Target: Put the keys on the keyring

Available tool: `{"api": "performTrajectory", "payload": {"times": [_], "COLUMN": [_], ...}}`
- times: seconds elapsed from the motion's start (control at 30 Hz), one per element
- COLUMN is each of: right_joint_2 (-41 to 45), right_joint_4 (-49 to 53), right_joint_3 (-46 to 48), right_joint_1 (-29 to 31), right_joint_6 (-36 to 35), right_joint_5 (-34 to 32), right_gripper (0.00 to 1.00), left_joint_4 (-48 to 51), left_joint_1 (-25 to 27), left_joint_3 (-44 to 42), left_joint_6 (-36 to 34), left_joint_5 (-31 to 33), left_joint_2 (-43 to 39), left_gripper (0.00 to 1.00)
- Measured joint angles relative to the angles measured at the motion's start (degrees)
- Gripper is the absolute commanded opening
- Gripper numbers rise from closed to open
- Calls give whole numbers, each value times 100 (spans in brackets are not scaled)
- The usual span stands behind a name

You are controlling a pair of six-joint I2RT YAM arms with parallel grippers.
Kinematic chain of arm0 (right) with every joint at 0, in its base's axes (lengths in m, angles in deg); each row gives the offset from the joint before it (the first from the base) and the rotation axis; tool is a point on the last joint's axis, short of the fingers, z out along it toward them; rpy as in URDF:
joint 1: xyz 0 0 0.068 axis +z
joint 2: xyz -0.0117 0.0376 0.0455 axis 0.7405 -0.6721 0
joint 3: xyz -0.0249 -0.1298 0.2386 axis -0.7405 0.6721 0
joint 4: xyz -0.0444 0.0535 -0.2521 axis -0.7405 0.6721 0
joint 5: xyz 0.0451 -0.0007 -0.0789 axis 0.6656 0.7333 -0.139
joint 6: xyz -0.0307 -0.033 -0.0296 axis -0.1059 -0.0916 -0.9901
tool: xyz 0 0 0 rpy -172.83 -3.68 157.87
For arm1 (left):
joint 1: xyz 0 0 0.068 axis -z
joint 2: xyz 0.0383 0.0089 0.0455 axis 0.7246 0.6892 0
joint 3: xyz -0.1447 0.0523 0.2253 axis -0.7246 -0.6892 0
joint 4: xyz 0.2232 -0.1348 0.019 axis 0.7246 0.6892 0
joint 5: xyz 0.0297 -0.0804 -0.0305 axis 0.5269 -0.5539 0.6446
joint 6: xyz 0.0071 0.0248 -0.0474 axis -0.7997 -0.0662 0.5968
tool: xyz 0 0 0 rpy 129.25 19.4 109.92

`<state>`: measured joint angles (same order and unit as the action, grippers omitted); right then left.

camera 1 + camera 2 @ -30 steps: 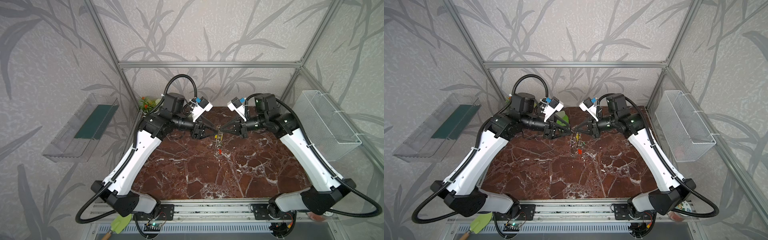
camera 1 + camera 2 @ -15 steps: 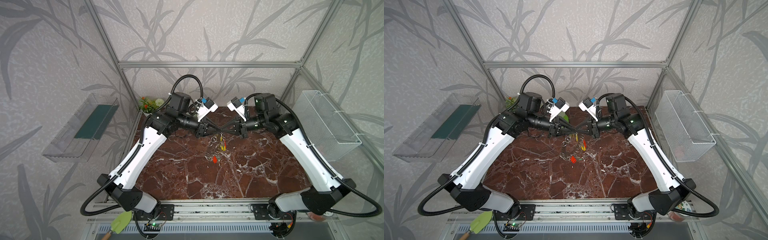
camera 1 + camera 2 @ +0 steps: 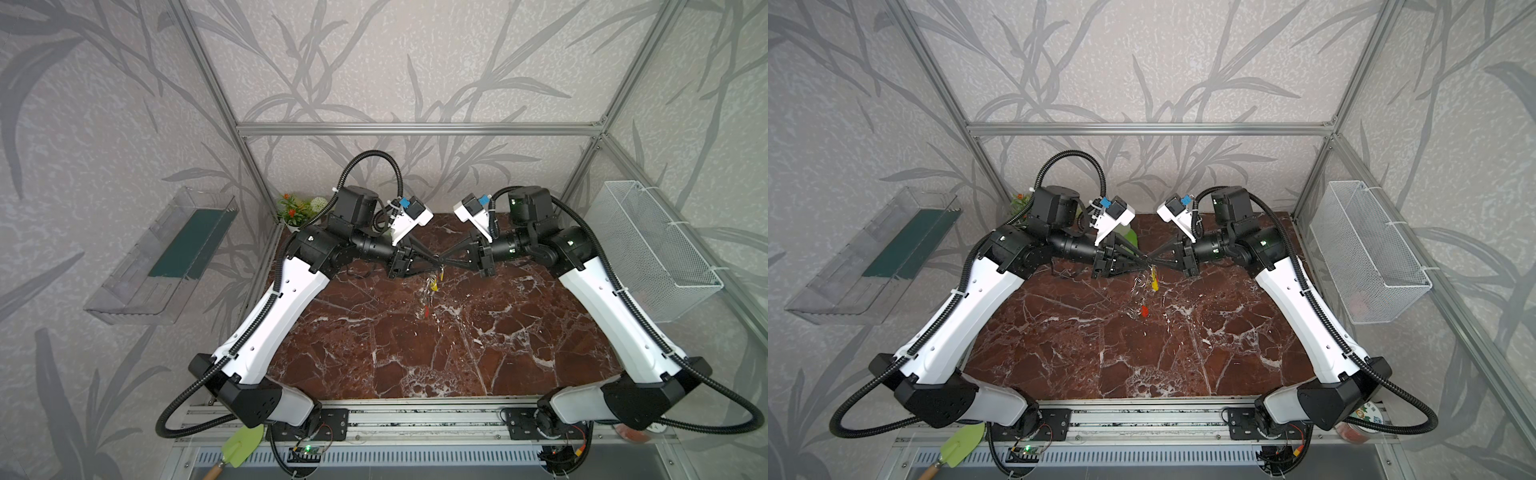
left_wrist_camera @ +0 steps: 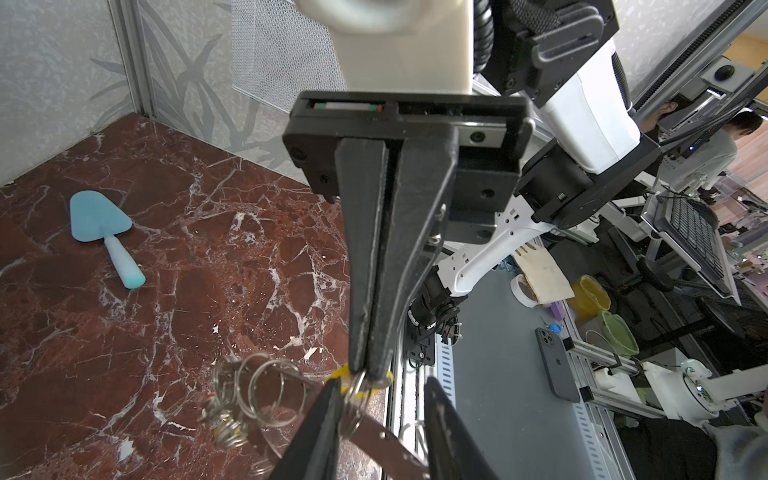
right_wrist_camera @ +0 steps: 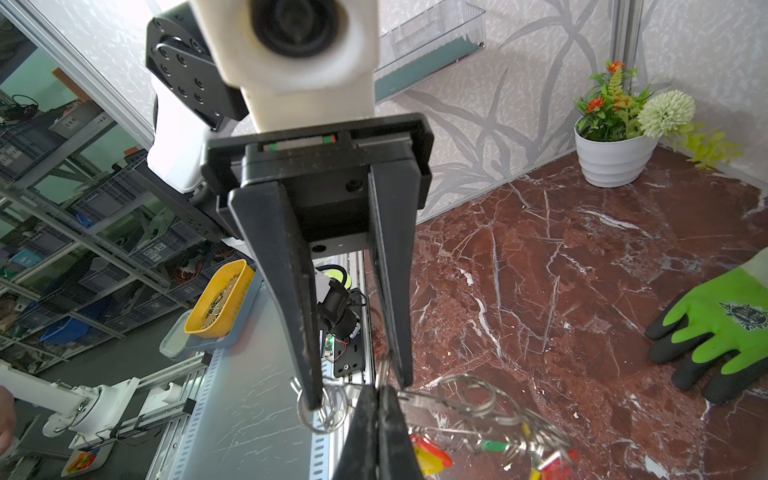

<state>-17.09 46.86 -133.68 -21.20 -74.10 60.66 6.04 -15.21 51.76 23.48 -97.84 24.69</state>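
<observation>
Left wrist | right gripper pinched shut on yellow key | left gripper fingers apart, straddling split ring | top view: keyring dangles airborne at 6 o'clock of tips | risk: keys swing, left closes off-ring or yanks key from pinch

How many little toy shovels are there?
2. A blue shovel lies flat on the marble table. A green shovel lies off the table, beyond its front rail, at the lower left in both top views. Others may hide behind the arms.
</observation>
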Motion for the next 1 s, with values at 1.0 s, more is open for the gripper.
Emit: {"api": "performTrajectory", "payload": {"times": [1.0], "right_joint_2": [286], "right_joint_4": [-1283], "right_joint_3": [741], "right_joint_1": [-354], "right_joint_6": [1137], "right_joint_5": [-17], "right_gripper": [39], "left_joint_4": [-1631], "left_joint_1": [-24], "left_joint_3": [-1419], "left_joint_6": [1292], "left_joint_5": [299], "left_joint_2": [-651], "left_gripper": [0]}}
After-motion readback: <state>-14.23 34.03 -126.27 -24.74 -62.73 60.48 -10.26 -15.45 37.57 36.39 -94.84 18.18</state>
